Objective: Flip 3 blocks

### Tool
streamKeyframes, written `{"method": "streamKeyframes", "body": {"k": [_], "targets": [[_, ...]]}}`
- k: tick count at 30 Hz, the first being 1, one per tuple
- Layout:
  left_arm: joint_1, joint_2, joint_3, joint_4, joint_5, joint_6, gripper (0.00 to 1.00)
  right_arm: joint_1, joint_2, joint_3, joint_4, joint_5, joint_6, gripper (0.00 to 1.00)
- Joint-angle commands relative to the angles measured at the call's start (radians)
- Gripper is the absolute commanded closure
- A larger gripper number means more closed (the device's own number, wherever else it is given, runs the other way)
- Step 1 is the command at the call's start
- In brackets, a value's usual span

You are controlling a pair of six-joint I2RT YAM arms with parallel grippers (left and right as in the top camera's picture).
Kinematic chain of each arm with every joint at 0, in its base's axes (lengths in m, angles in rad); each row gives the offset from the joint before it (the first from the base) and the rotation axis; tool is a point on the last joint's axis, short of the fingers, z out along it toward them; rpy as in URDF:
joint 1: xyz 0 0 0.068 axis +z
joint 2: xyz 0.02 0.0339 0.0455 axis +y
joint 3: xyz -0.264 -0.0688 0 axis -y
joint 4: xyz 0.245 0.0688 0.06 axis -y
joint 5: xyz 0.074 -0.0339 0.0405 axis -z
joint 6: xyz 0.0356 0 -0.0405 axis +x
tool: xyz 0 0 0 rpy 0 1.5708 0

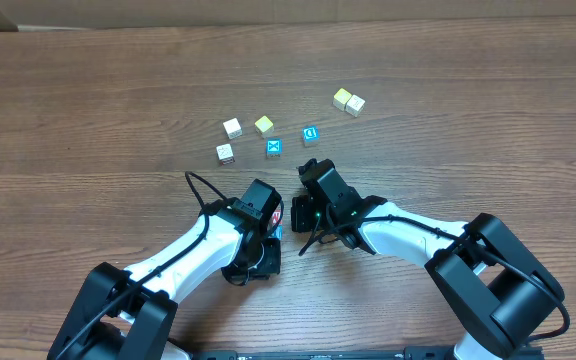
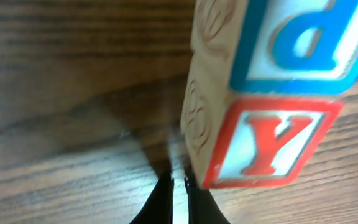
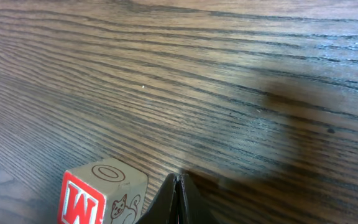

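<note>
Both pincers are clenched, grasping nothing. The left pincer (image 2: 178,186) sits just beside the Y block (image 2: 263,146), which touches the P block (image 2: 297,43). The right pincer (image 3: 178,193) is beside the M block (image 3: 95,199) on the counter (image 3: 197,74). Only the overhead view shows the X cube (image 1: 273,147) and D cube (image 1: 310,134), farther off.

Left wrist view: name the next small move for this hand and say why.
Probably nudge the shut left hand sideways against the Y block to roll it over. The hand sits closed right beside that block, too narrow to grasp it. The P block adjoins the Y block on its far side, so a gentle push seems wise.
</note>
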Motion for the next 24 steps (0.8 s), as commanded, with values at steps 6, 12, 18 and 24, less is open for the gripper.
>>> {"method": "streamKeyframes", "body": {"k": [6,12,18,24], "targets": [[-0.006,-0.018,0.016,-0.042,-0.019,-0.043,0.96,-0.045,0.009,0.013,-0.034,0.015,0.034,0.96],[-0.006,-0.183,0.016,-0.093,-0.067,-0.07,0.95,-0.111,0.008,0.013,-0.089,-0.011,0.028,0.96],[-0.006,-0.391,0.016,-0.244,-0.191,-0.148,0.96,-0.148,0.0,0.013,-0.116,-0.013,0.021,0.96],[-0.005,-0.586,0.016,-0.362,-0.335,-0.255,0.96,-0.215,-0.058,0.015,-0.196,0.016,0.013,0.96]]}}
